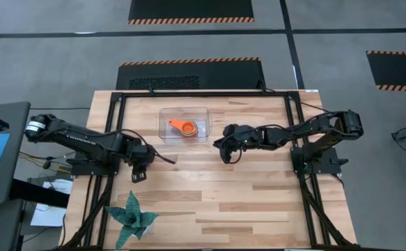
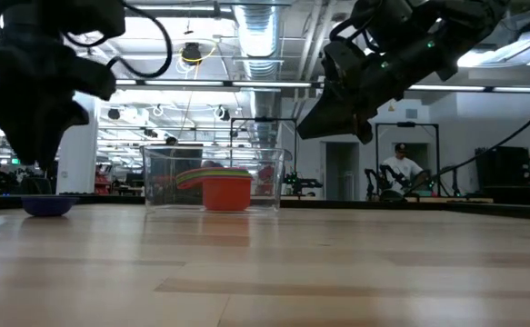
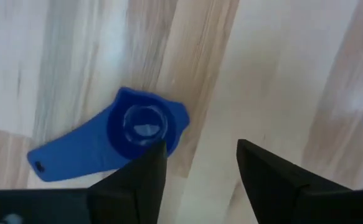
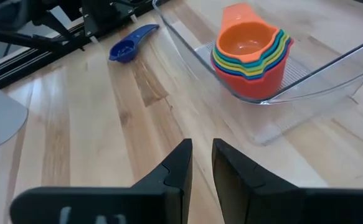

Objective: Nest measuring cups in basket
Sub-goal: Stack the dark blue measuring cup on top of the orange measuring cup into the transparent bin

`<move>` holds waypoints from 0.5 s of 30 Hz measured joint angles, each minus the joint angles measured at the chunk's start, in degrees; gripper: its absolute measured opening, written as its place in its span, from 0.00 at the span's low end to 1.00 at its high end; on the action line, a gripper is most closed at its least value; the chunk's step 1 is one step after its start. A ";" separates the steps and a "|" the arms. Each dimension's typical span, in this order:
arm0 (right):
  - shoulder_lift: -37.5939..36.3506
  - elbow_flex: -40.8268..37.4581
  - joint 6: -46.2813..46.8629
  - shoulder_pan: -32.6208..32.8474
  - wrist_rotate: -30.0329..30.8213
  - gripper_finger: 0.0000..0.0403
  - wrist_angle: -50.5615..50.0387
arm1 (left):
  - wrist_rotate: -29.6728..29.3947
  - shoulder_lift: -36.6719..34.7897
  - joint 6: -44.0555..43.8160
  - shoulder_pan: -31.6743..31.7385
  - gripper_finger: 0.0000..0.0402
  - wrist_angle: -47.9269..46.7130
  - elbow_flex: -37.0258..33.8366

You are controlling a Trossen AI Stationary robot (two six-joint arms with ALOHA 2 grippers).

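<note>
A blue measuring cup [image 3: 141, 127] lies alone on the wood, its flat handle [image 3: 60, 163] pointing away from the bowl; it also shows in the low view [image 2: 46, 206] and the right wrist view [image 4: 130, 45]. The clear basket [image 1: 165, 114] near the far edge holds a nested stack with the orange cup [image 4: 249, 46] on top. My left gripper [image 3: 200, 163] is open and hovers just above the blue cup, one finger over its rim. My right gripper [image 4: 201, 152], empty, hangs right of the basket [image 1: 225, 150], its fingers shut to a thin slit.
A teal spiky paper plant [image 1: 129, 216] sits at the near left corner of the table. Bare wood [image 1: 244, 202] spreads across the middle and near right. The black frame rails [image 1: 189, 94] run along the far edge behind the basket.
</note>
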 joint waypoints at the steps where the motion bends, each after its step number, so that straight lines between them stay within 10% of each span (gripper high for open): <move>1: 0.00 0.00 0.00 0.26 0.00 0.22 0.01 | -0.01 0.00 -0.08 -0.01 0.46 0.08 -0.42; 15: 0.00 0.00 0.71 1.03 -0.04 0.22 0.00 | -3.60 0.00 0.40 -0.69 0.46 5.89 -5.53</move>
